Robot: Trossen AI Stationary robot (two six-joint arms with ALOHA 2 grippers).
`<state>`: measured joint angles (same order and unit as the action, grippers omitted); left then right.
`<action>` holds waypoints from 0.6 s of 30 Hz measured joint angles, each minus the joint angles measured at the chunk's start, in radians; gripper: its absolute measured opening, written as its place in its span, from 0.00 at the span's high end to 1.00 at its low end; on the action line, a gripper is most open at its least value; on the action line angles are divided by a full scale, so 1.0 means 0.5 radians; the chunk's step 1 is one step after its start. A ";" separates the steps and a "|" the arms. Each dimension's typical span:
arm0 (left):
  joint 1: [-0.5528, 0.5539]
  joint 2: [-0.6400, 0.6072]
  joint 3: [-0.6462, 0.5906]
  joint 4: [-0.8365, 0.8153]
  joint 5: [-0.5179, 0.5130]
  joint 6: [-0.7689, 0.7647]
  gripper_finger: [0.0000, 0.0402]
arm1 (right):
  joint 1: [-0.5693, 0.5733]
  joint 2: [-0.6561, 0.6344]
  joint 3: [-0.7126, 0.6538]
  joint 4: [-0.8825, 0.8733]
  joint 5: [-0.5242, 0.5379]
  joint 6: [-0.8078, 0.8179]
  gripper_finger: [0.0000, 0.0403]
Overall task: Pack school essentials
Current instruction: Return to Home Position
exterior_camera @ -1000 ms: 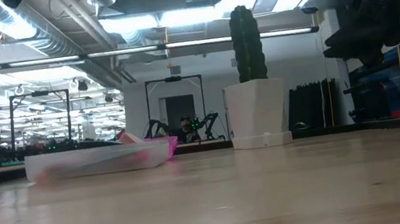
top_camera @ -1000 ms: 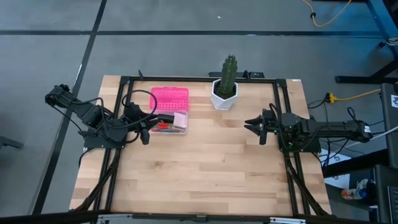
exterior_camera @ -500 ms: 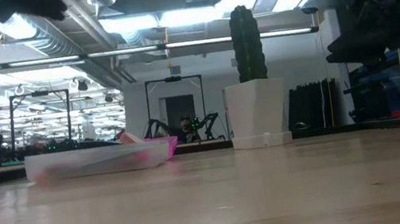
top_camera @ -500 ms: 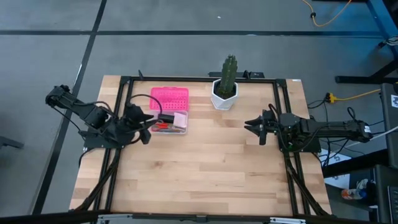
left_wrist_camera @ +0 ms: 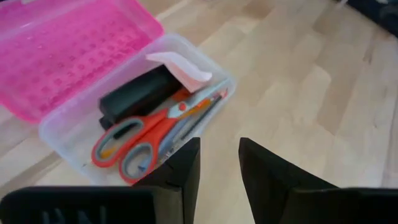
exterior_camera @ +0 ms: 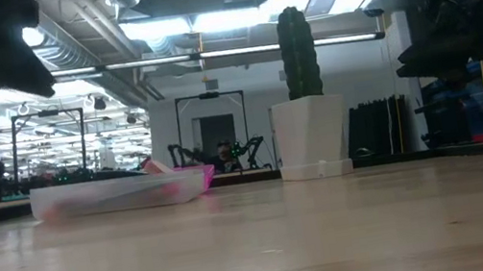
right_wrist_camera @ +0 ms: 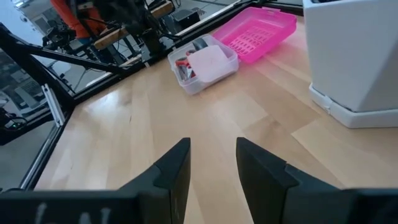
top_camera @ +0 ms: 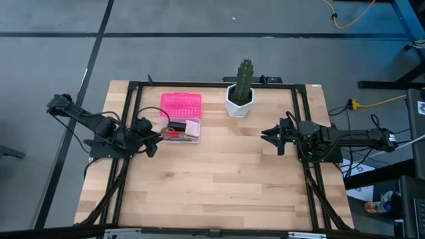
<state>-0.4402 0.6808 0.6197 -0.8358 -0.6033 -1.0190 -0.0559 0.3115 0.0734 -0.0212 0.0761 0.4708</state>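
Observation:
A clear box (left_wrist_camera: 59, 140) lies open at the far left of the table, its pink lid (left_wrist_camera: 62, 56) folded back flat. Inside it lie red-handled scissors (left_wrist_camera: 140, 134), a black oblong block (left_wrist_camera: 137, 96), a pink square pad (left_wrist_camera: 180, 67), an orange pencil (left_wrist_camera: 205, 104) and thin pens. My left gripper (top_camera: 154, 136) hovers open just left of the box (top_camera: 182, 131), above the table, with nothing between its fingers (left_wrist_camera: 180, 171). My right gripper (top_camera: 269, 135) waits open at the right side, pointing toward the box (right_wrist_camera: 202, 65), also with nothing in it.
A cactus in a white pot (top_camera: 240, 89) stands at the far middle of the table, to the right of the pink lid (top_camera: 180, 104). Black frame rails (top_camera: 129, 166) run along the table's left, right and far sides. Bare wood spreads over the middle and near half.
My left gripper has sunk and drawn back a little from the box toward the table's left and near edges, tipping further downward; in the low view it has come down into the picture. The box and its contents have kept still.

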 joint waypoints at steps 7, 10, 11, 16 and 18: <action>0.279 -0.349 -0.327 0.215 0.245 0.317 0.74 | -0.001 0.000 0.000 -0.005 0.001 -0.002 0.68; 0.421 -0.435 -0.505 0.310 0.478 0.460 0.74 | 0.000 0.000 0.000 -0.006 0.002 -0.005 0.68; 0.465 -0.464 -0.562 0.368 0.548 0.516 0.74 | -0.001 0.000 0.000 -0.005 0.001 -0.005 0.68; 0.662 -0.613 -0.740 0.669 0.789 0.849 0.74 | -0.001 0.000 0.000 -0.001 0.002 -0.001 0.68; 0.737 -0.675 -0.770 0.697 0.867 0.957 0.74 | -0.001 0.000 0.000 -0.001 0.002 -0.008 0.68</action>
<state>-0.0719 0.3432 0.2350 -0.4875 -0.1696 -0.5405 -0.0563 0.3115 0.0734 -0.0216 0.0772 0.4671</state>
